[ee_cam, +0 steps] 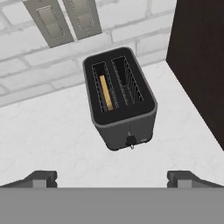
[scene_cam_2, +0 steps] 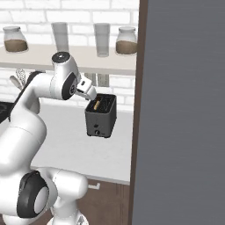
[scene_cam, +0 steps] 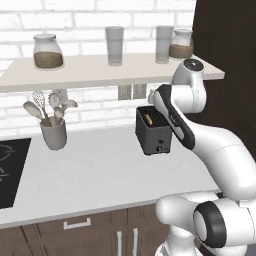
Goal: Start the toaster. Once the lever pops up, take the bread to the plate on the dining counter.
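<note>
So I'm at the first step: getting the toaster point(ee_cam: 120, 98) started. It sits on the white worktop point(scene_cam: 95, 175) against the brick wall point(ee_cam: 52, 74), close to the dark cabinet side point(ee_cam: 201, 65) on its right. From the hand view I look down into its two slots; the bread point(ee_cam: 105, 92) stands on edge in the left slot, sunk low enough that I see just its golden top edge. The right slot looks bare.

My gripper point(ee_cam: 112, 178) hangs above and in front of the toaster, well apart from it, with the jaws spread wide and nothing between them. In the left base view the arm crosses in front of the toaster's right side, so I lean on the hand view for aiming.

The lever point(ee_cam: 131, 141) seems to be the small dark tab on the front face, near the lower edge, though it is tiny and I can't tell its exact shape or whether it is up. My next move, as I judge it, is to bring one fingertip down over that tab and press it along the face, keeping clear of the cabinet side. The plate and the dining counter come later.
</note>
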